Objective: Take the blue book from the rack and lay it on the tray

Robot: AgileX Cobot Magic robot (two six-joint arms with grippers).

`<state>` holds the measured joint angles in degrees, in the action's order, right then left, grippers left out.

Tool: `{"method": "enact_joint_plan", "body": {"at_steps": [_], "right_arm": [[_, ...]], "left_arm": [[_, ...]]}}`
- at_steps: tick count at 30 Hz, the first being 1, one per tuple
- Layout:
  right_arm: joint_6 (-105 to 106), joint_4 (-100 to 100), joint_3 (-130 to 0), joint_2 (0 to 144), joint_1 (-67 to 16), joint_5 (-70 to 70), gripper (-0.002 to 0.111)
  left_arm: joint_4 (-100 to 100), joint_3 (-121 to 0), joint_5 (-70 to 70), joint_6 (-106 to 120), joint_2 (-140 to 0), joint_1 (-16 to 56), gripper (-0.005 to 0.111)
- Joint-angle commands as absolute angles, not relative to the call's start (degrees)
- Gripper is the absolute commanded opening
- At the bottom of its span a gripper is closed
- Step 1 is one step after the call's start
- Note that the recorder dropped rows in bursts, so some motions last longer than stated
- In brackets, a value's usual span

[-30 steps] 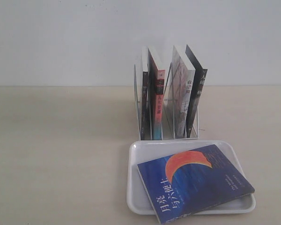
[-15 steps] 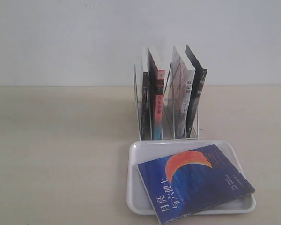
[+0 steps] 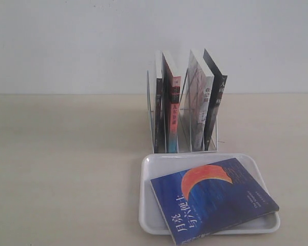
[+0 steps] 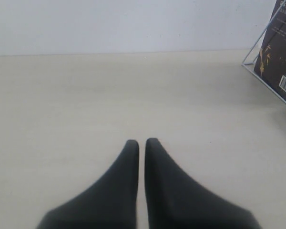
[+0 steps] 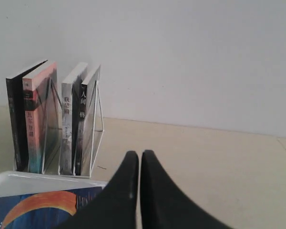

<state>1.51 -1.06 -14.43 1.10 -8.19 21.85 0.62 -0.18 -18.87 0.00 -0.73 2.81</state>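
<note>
The blue book (image 3: 213,200) with its orange crescent lies flat and askew on the white tray (image 3: 149,205), one corner jutting past the front rim. Behind the tray stands the white wire rack (image 3: 184,115), holding several upright books. The exterior view shows neither gripper. In the right wrist view my right gripper (image 5: 139,154) is shut and empty, hovering beside the tray (image 5: 19,180) and the blue book (image 5: 38,206), with the rack (image 5: 93,129) beyond. My left gripper (image 4: 142,141) is shut and empty over bare table, away from the rack (image 4: 271,52).
The books in the rack include one with a pink-red spine (image 3: 174,115) and a grey-white one (image 3: 199,102). A pale wooden table (image 3: 66,169) spreads to the left and right of the tray. A white wall closes off the back.
</note>
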Motion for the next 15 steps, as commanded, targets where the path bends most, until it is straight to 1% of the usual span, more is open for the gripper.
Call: {"method": "enact_joint_plan", "body": {"at_steps": [1,7,8,10,15], "right_arm": [[1.94,-1.77,-8.59,0.0,-6.55,17.39,0.001],[-2.63,-1.77,0.0,0.0,-6.3,9.91,0.001],[-3.31,-1.77,0.0,0.0,-6.3,10.27,0.001],[-4.53,-1.56,0.0,0.0,-6.3,15.72,0.001],[-4.31,-2.41,0.0,0.0,-6.3,18.72,0.001]], "left_arm": [[0.58,0.0,-18.06,0.36,-0.48,2.63,0.004],[0.58,0.0,-18.06,0.36,-0.48,2.63,0.004],[0.58,0.0,-18.06,0.36,-0.48,2.63,0.004],[0.58,0.0,-18.06,0.36,-0.48,2.63,0.004],[0.58,0.0,-18.06,0.36,-0.48,2.63,0.004]]}}
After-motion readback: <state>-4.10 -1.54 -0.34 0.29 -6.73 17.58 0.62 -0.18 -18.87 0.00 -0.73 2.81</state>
